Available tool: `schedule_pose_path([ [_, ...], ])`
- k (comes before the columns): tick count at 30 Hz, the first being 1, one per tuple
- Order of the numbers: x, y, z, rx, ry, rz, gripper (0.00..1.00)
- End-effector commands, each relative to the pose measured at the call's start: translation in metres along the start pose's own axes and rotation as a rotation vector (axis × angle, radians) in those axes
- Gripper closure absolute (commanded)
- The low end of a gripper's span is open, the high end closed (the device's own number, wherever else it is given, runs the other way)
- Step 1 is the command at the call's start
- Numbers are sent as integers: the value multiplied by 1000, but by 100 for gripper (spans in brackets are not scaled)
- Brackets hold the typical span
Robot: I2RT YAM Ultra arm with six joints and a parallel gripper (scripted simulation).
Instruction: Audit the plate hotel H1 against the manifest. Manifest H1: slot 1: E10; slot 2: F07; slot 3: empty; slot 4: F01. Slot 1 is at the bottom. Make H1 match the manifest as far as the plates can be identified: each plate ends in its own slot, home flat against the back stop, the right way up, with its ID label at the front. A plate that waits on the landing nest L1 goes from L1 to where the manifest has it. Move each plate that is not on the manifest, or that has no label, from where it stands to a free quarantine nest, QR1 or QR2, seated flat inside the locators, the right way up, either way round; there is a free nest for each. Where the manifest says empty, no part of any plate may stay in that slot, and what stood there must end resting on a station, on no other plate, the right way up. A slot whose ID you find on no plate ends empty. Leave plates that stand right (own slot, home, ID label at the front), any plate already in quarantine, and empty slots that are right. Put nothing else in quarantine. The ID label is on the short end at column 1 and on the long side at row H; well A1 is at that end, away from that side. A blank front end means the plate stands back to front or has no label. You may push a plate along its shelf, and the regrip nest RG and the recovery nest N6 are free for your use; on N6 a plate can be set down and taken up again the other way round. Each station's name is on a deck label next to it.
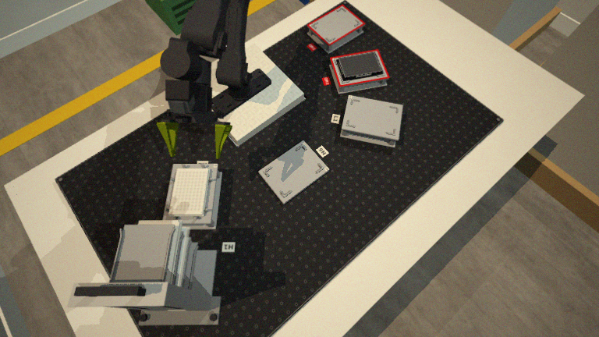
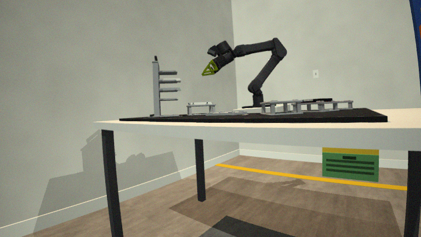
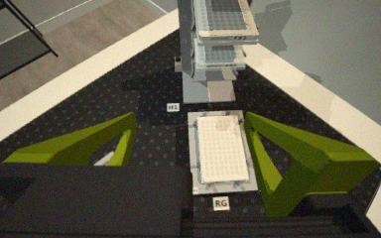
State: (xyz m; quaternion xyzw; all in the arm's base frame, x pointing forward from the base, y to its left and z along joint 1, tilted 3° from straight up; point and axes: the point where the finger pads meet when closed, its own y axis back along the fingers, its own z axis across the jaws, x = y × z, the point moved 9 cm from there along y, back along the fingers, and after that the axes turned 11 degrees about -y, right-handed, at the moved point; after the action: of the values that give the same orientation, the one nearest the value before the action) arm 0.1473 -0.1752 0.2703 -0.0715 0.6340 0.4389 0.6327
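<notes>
The plate hotel H1 (image 1: 176,311) (image 2: 155,88) (image 3: 186,40) stands at the deck's near left corner in the top view. In the wrist view two plates show on its shelves, an upper one (image 3: 223,15) and a lower one (image 3: 218,54); I cannot read any labels. A white plate (image 1: 189,192) (image 3: 221,155) lies flat on the RG nest (image 1: 214,183) (image 3: 192,164) in front of the hotel. My gripper (image 1: 194,155) (image 2: 204,73) (image 3: 190,118) is open and empty. It hangs high above the deck, just on the arm side of that plate.
A dark plate (image 1: 359,66) sits in one red-framed quarantine nest; the other red-framed nest (image 1: 336,27) is empty. The L1 nest (image 1: 373,118) and the flat N6 nest (image 1: 293,170) are empty. The arm's white base block (image 1: 264,108) lies behind the gripper.
</notes>
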Motion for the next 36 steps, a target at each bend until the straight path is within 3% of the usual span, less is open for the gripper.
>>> schedule_pose_path([
  [1, -6, 2, -4, -48, 27, -12, 0],
  [20, -17, 0, -59, -47, 30, -11, 0],
  [36, 21, -24, -69, -47, 30, -11, 0],
])
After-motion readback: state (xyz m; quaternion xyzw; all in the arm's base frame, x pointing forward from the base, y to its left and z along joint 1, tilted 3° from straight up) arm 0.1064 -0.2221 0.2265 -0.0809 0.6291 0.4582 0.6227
